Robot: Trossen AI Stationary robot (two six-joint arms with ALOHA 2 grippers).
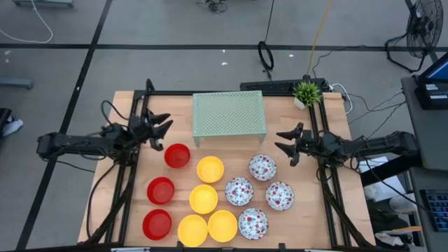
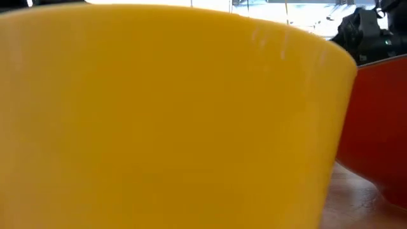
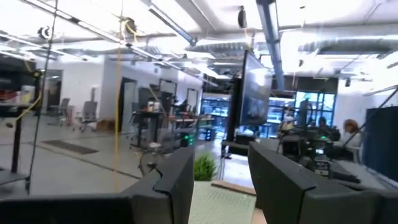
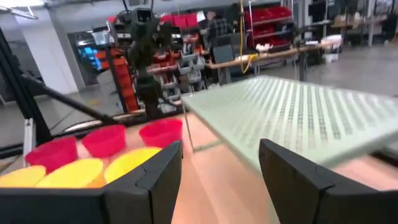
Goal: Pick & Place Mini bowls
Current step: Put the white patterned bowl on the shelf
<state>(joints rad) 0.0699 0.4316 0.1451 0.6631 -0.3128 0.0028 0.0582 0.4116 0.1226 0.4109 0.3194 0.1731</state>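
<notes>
Three red bowls [image 1: 177, 155] stand in a column on the table's left part, several yellow bowls [image 1: 209, 169] in the middle, several white speckled bowls [image 1: 262, 166] to the right, all on their bases. In the low view a yellow bowl [image 2: 172, 121] fills the picture, with a red bowl [image 2: 378, 127] beside it. My left gripper [image 1: 162, 133] hovers open above the table's left side, just beyond the farthest red bowl. My right gripper [image 1: 285, 145] hovers open at the right, near the farthest speckled bowl. The right wrist view shows red bowls [image 4: 106, 140] and yellow bowls [image 4: 134, 160].
A pale green mesh rack [image 1: 229, 115] stands on legs at the table's far middle, between the two grippers; the right wrist view shows the rack [image 4: 298, 115] too. A small green plant [image 1: 306, 92] sits at the far right corner. Bare wood lies under the right gripper.
</notes>
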